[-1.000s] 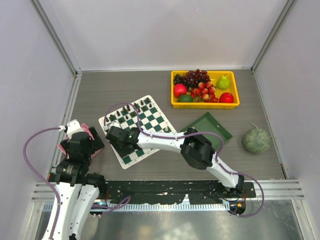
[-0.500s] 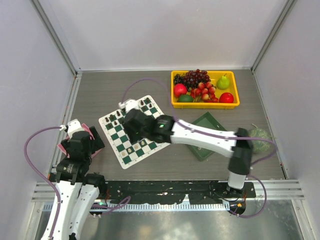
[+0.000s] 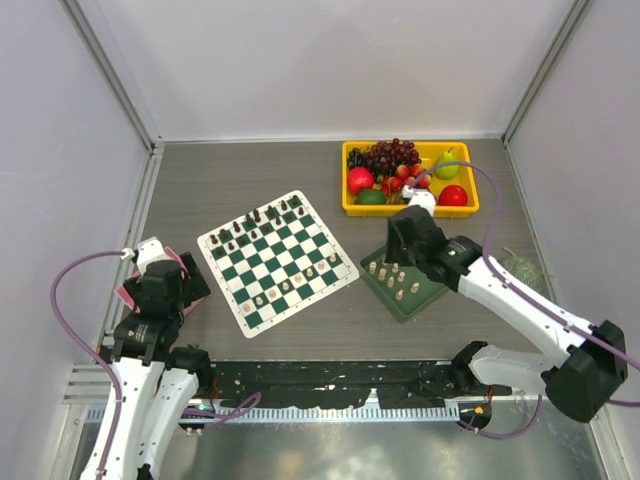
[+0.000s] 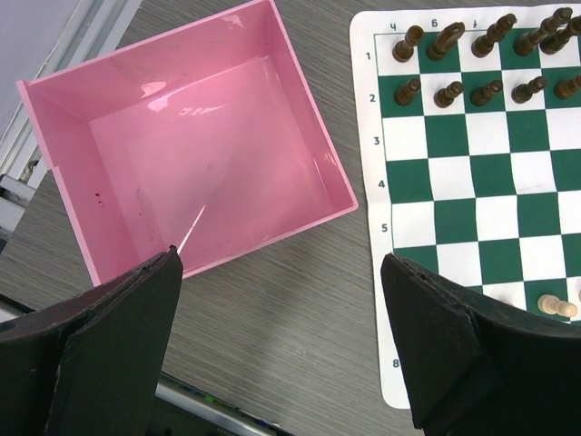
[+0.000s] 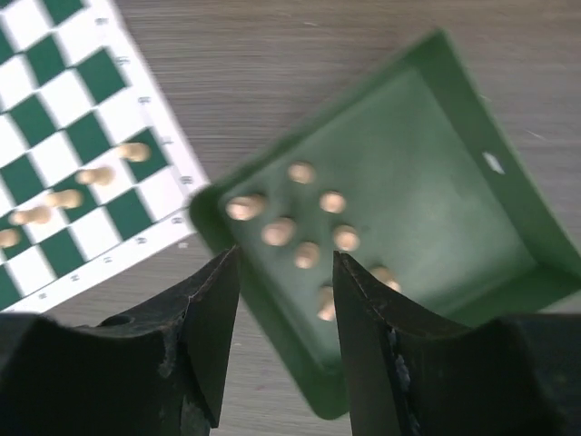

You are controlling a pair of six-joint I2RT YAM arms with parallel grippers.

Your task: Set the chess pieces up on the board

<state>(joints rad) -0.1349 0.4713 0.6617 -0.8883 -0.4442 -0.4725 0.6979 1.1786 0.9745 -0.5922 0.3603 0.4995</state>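
Note:
The board [image 3: 278, 262] lies left of centre, with dark pieces [image 3: 255, 222] along its far rows. A few cream chess pieces [image 3: 297, 280] stand in a line near its front edge. Several more cream chess pieces [image 5: 309, 227] stand in the green tray [image 3: 425, 292] to the board's right. My right gripper [image 3: 393, 250] hovers over that tray's left side, open with nothing between its fingers [image 5: 204, 318]. My left gripper [image 4: 281, 336] is wide open over bare table between the pink box [image 4: 200, 154] and the board's left edge [image 4: 377, 227].
A yellow bin [image 3: 470, 208] of fruit sits at the back right. A green melon [image 3: 522, 268] lies right of the tray, partly behind my right arm. The pink box [image 3: 128, 292] stands beside my left gripper at the table's left side.
My right arm has swung from the board's near-left corner across the board to above the green tray, and its jaws have opened. The left arm has not moved.

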